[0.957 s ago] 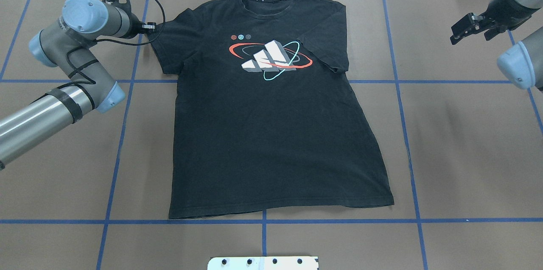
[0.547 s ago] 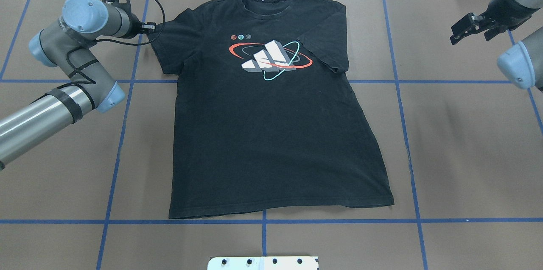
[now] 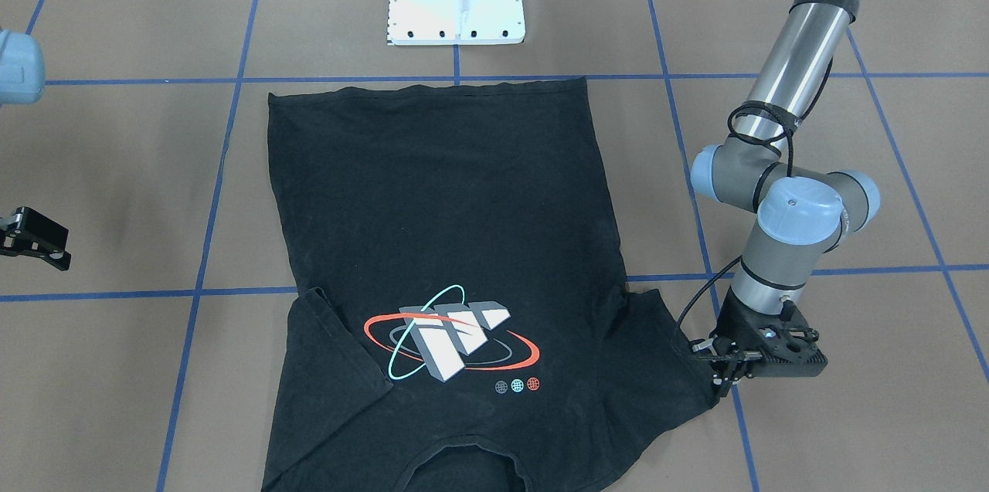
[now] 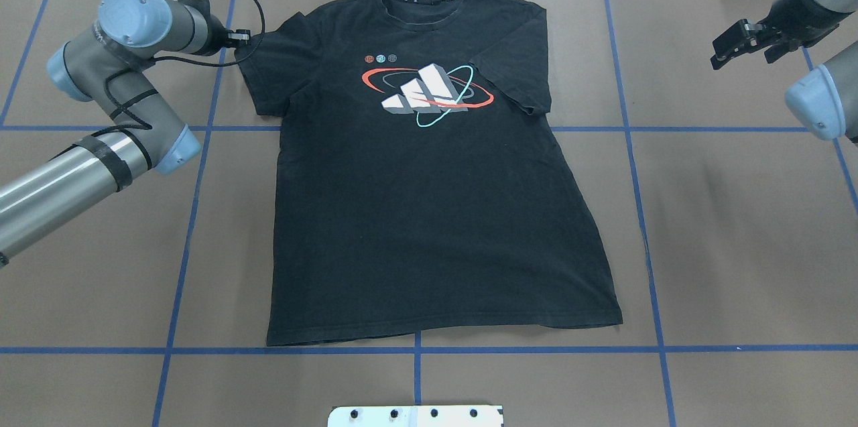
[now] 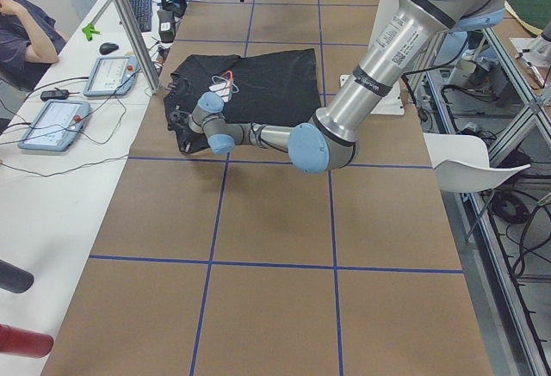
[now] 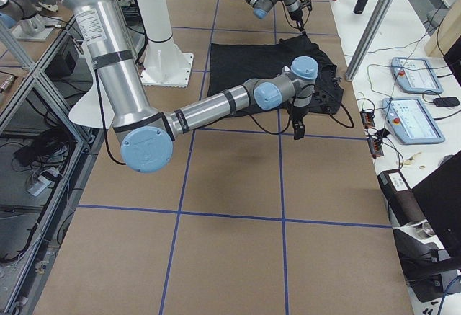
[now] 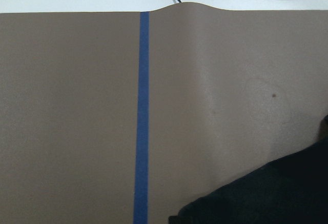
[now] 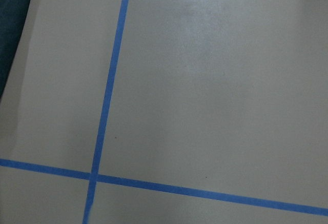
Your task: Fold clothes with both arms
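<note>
The black T-shirt (image 4: 429, 212) lies flat, logo up, on the table (image 4: 737, 246), one sleeve tip right at the left pincer (image 3: 725, 385), whose cable (image 3: 699, 299) loops beside it; the right pincer (image 4: 722, 51) hangs well apart, holding nothing visible. The front-facing view shows the left pincer at the sleeve, closed on its tip, while the right pincer is open.

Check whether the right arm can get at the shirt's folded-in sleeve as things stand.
Probably yes: only bare table lies between the right tool and that sleeve of the T-shirt.
</note>
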### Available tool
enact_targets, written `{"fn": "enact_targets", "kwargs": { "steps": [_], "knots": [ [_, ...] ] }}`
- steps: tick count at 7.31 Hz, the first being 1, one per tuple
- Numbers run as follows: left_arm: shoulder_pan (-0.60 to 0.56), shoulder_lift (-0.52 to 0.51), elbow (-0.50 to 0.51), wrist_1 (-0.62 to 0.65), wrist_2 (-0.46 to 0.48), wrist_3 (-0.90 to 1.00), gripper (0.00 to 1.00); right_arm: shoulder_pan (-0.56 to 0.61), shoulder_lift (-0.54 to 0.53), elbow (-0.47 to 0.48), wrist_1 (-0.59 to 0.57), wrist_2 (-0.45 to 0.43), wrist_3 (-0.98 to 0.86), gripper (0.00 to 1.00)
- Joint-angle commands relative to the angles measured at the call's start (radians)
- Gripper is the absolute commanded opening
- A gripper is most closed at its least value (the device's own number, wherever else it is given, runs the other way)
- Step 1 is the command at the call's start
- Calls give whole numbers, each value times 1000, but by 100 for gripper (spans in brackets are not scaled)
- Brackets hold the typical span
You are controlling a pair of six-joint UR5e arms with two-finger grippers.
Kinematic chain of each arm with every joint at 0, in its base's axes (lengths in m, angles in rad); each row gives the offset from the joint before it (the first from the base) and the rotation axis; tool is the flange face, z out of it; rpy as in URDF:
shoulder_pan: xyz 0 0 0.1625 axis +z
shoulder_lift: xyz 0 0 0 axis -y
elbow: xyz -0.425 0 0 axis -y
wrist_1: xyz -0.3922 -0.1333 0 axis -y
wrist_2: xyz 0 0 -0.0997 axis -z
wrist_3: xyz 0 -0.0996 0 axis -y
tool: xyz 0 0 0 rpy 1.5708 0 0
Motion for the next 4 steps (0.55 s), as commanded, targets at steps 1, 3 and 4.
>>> {"fn": "enact_targets", "kwargs": {
  "steps": [1, 3, 4],
  "knots": [
    [1, -41, -21, 12, -16, -68, 0, 0, 1, 1, 0, 0, 2, 100],
    [40, -120, -21, 73, -26, -188, 0, 0, 1, 1, 0, 0, 2, 100],
    [82, -159, -19, 97, -26, -273, 0, 0, -1, 1, 0, 0, 2, 100]
  ]
}}
